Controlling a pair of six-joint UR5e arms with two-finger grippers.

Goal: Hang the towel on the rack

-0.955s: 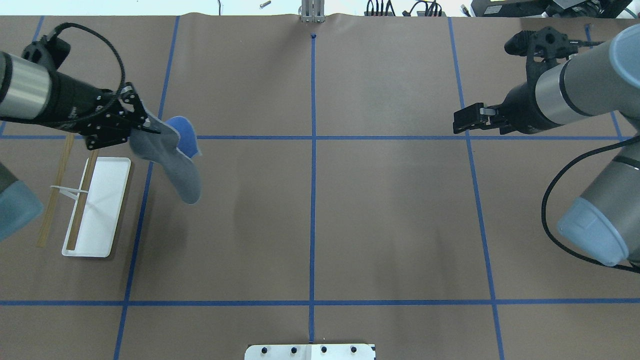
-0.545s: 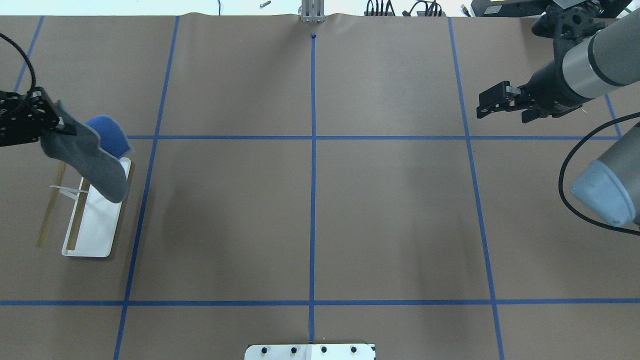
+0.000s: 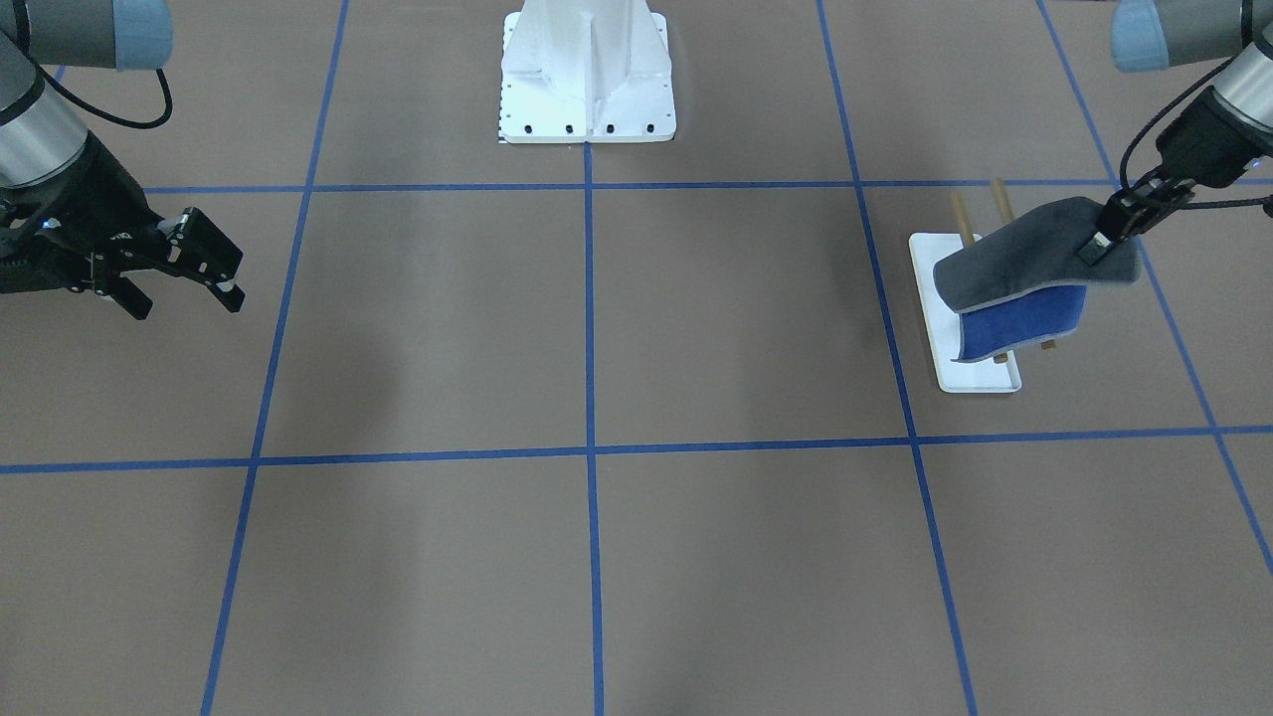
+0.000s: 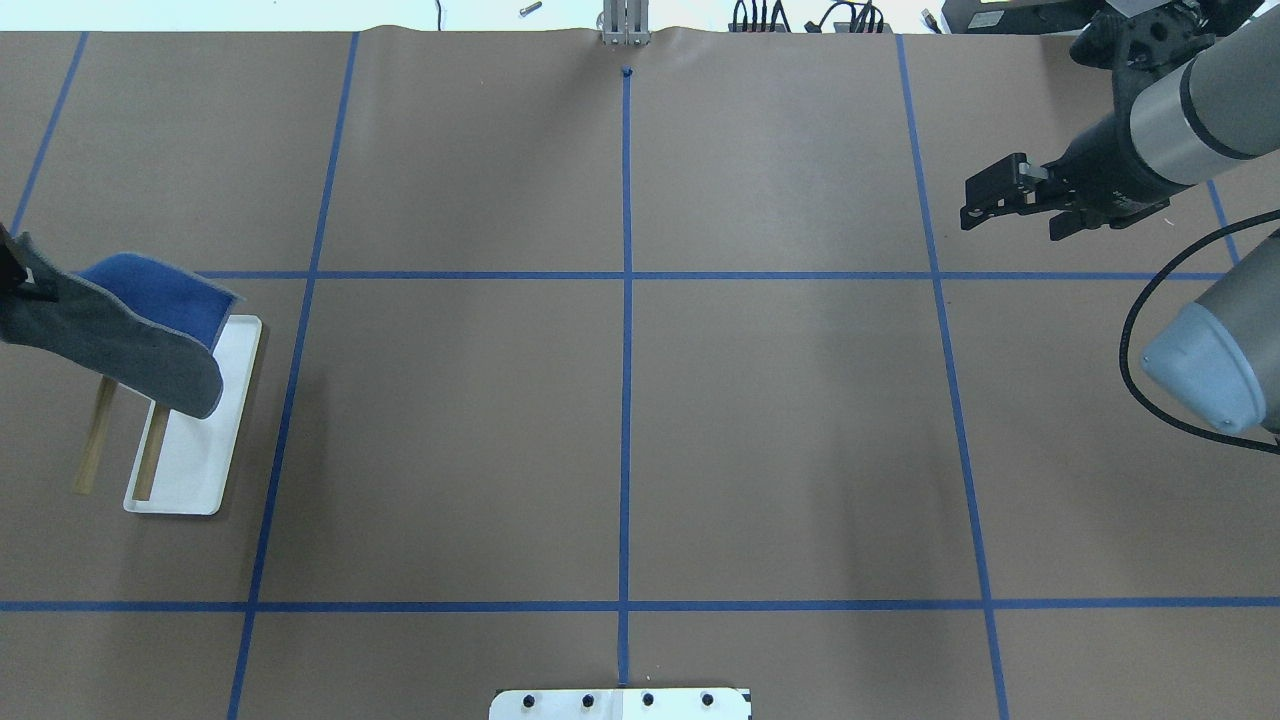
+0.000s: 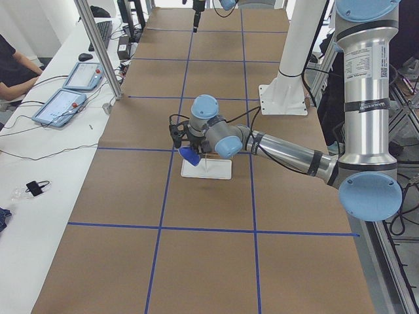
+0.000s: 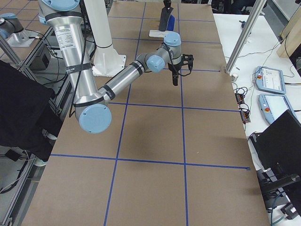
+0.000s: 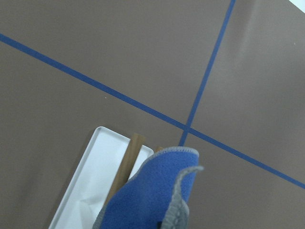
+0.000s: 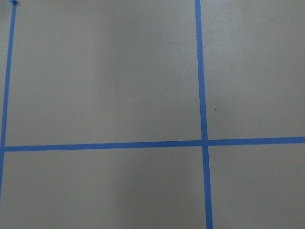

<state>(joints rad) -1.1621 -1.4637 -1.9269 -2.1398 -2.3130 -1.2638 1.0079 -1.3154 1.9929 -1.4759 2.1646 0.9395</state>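
Observation:
The towel (image 4: 130, 345), grey side up with its blue face (image 3: 1024, 318) folded under, hangs from my left gripper (image 3: 1102, 241), which is shut on one corner. It hangs over the rack's two wooden rods (image 3: 960, 214) and covers their middle. I cannot tell whether it rests on them. The rack's white base (image 4: 190, 460) lies below, at the table's left edge, and also shows in the left wrist view (image 7: 95, 162) beneath the blue cloth (image 7: 152, 191). My right gripper (image 4: 990, 200) is open and empty, far off over the right side of the table (image 3: 214, 268).
The white bolted robot pedestal (image 3: 587, 70) stands at the near middle edge. Blue tape lines (image 4: 626, 300) mark a grid on the brown table cover. Cables and devices lie past the far edge (image 4: 800, 15).
My left gripper has carried the towel leftward, from beside the rack to over its rods. My right arm has pulled back toward the far right.

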